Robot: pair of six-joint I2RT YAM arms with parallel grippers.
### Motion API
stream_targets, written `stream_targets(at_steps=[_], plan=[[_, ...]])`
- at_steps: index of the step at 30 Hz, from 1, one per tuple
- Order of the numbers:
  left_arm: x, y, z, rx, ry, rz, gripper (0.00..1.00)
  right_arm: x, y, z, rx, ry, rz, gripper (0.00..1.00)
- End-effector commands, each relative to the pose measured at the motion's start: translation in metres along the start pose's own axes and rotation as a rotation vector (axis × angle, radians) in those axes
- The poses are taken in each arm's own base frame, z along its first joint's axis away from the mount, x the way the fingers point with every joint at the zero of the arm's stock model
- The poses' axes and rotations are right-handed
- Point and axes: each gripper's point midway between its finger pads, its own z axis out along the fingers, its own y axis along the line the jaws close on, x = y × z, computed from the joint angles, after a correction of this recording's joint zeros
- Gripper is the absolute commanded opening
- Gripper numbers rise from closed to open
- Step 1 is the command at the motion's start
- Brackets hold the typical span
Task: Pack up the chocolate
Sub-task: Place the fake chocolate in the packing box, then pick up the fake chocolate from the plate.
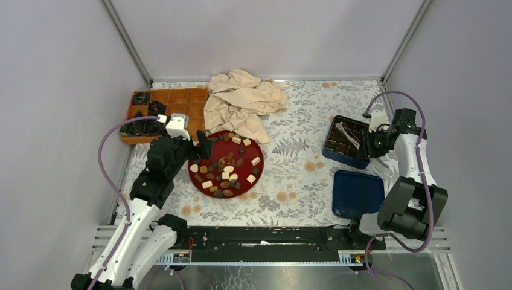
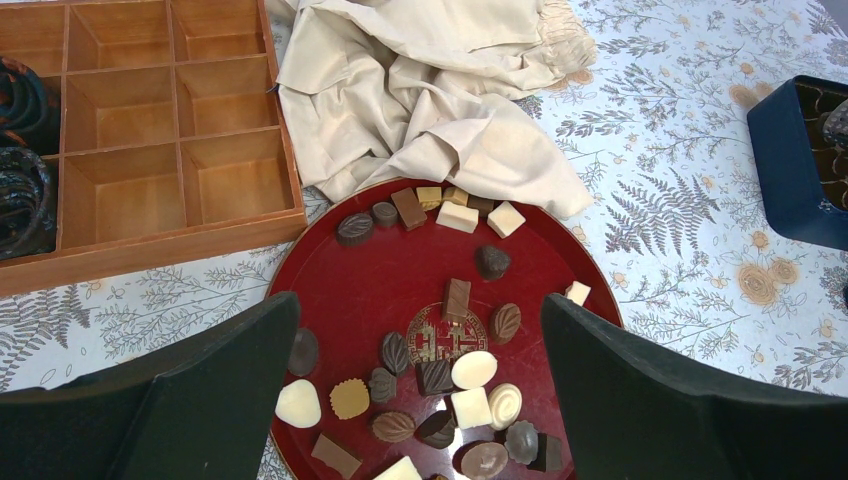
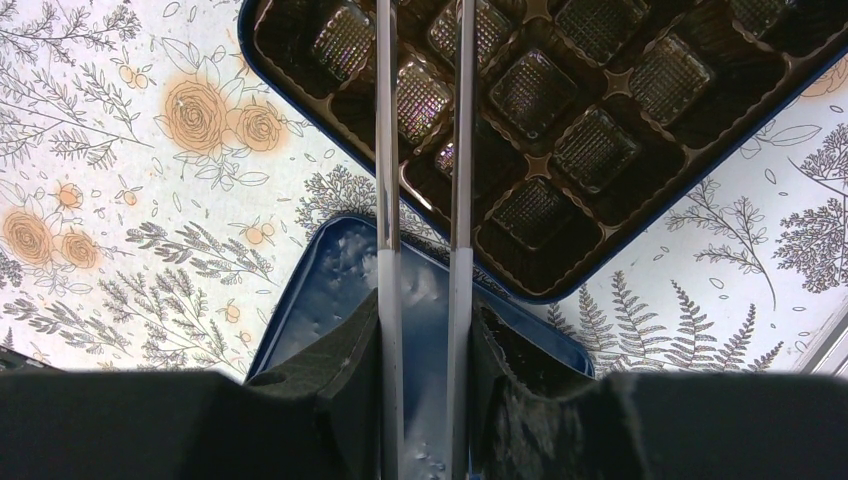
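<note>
With left gripper [image 2: 418, 330] wide open over the chocolate [image 2: 474, 369] on the red plate [image 2: 350, 275] and right gripper [image 3: 420, 340] clamped on tongs [image 3: 388, 150] above the box [image 1: 345, 158], drop squarely astride one isolated piece, clear of neighbours.

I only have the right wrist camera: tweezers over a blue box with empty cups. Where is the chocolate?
Observer: The chocolate is on a red plate, left of the blue box under your tweezers.
Operator: Is the left gripper holding any?
Observer: No, the left gripper is open and empty, above the plate.
Operator: Anything else over there?
Observer: A beige cloth overlaps the plate's far edge, beside a wooden compartment tray.
</note>
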Motion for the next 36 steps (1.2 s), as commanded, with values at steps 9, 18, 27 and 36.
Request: stream_targets(at_steps=[9, 18, 27, 36], plan=[[-0.016, -0.001, 0.0, 0.012, -0.067, 0.012, 0.98, -0.01, -0.005, -0.001, 0.016, -0.029, -0.002, 0.43], [-0.015, -0.001, -0.001, 0.012, -0.066, 0.012, 0.98, -0.016, -0.003, -0.006, 0.023, -0.059, -0.013, 0.41], [-0.017, -0.001, -0.002, 0.012, -0.072, 0.012, 0.98, -0.025, 0.012, -0.018, -0.019, -0.129, -0.052, 0.39], [-0.02, -0.002, -0.004, 0.015, -0.091, 0.01, 0.98, -0.049, 0.066, -0.049, -0.212, -0.306, -0.183, 0.39]])
